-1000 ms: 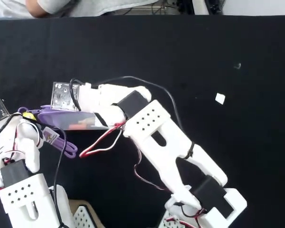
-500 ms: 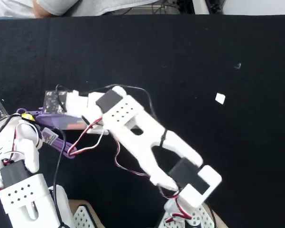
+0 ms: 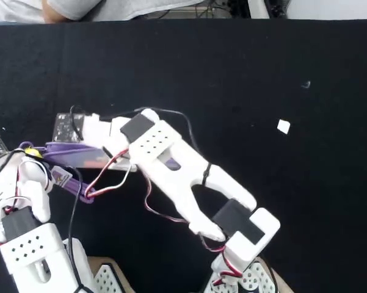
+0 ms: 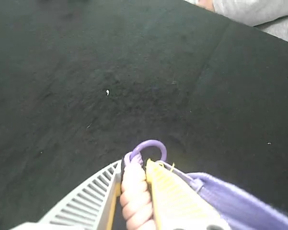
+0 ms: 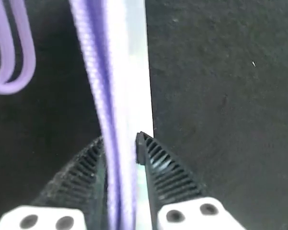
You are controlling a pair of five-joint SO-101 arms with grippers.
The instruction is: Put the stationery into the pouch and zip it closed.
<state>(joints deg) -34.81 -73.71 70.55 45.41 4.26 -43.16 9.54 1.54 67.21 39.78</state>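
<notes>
A purple pouch (image 3: 79,155) is held up over the left of the black table. My left gripper (image 3: 32,157) is shut on its near end, where a small purple ring (image 4: 151,146) sticks out past the fingertips and the pouch fabric (image 4: 239,206) runs off to one side. My right arm (image 3: 165,159) stretches across from the lower right. Its gripper (image 5: 119,143) is shut on the pouch's long zip edge (image 5: 115,86), one ribbed finger (image 5: 158,163) on each side. A small white piece (image 3: 283,126) rests alone at the right.
The pouch's purple strap loop (image 3: 79,189) trails toward the front, also seen as a strap loop (image 5: 9,62) beside the right gripper. Red and white cables (image 3: 110,183) hang under the right arm. The table's far edge (image 3: 183,20) runs along the top.
My right arm has swung left, and its gripper has slid leftward along the pouch's edge toward the left gripper. The left arm has kept its hold and barely shifted.
</notes>
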